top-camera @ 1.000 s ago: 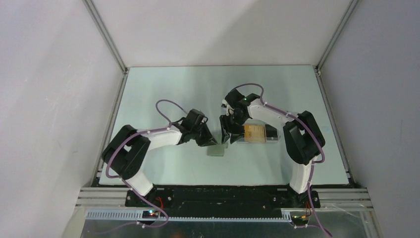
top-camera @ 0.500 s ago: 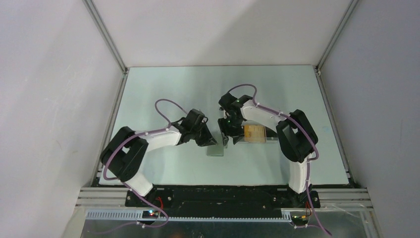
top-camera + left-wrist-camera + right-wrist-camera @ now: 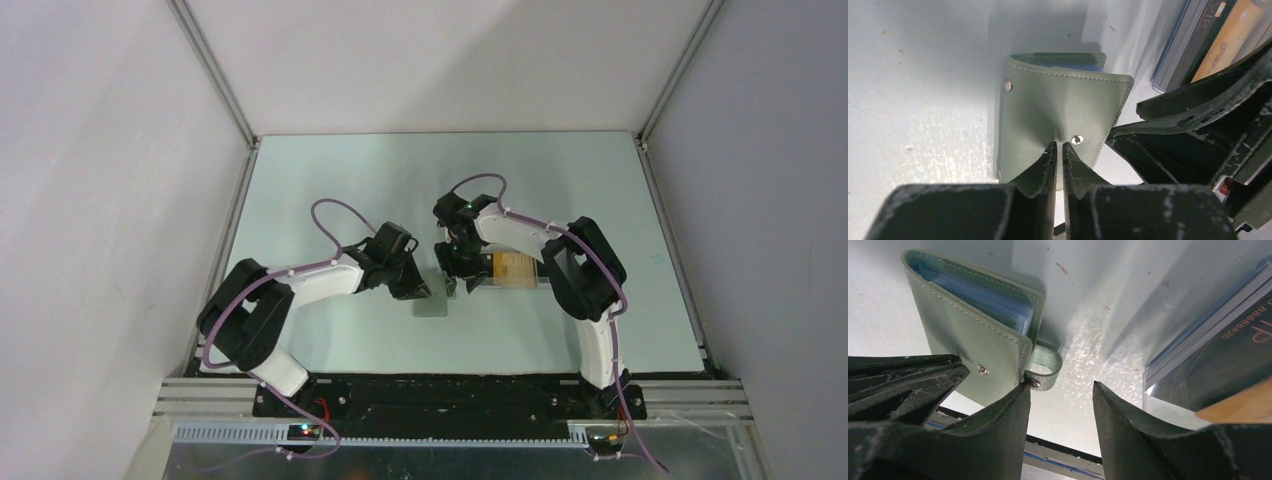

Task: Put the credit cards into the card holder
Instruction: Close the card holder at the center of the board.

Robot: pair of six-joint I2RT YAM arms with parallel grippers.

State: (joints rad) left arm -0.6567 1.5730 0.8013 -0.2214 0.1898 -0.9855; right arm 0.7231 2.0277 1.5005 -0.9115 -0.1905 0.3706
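- The left fingers [image 3: 1047, 161] are pressed together on the front cover of the card holder [image 3: 1048, 105], and the leather puckers where they bite. This arm has hardly moved over the last second, so the hold looks steady.
- The card holder lies on the bench [image 3: 330, 180] between the two arms, just left of the clear tray [image 3: 1173, 55]. It sits partly open, with its bluish sleeves showing at the far edge in the right wrist view. It is where it was a second ago.
- The right fingers [image 3: 1008, 420] are spread and hold nothing. They have come down and turned a little, and are now low beside the card holder. One fingertip touches the snap tab [image 3: 1045, 365].
- The credit cards [image 3: 512, 268] are all in the tray to the right, an orange face and a dark one showing. None has reached the card holder.
- The move down suggests the right arm has come to help spread the card holder, not to pick up a card. Loading has likely not begun.
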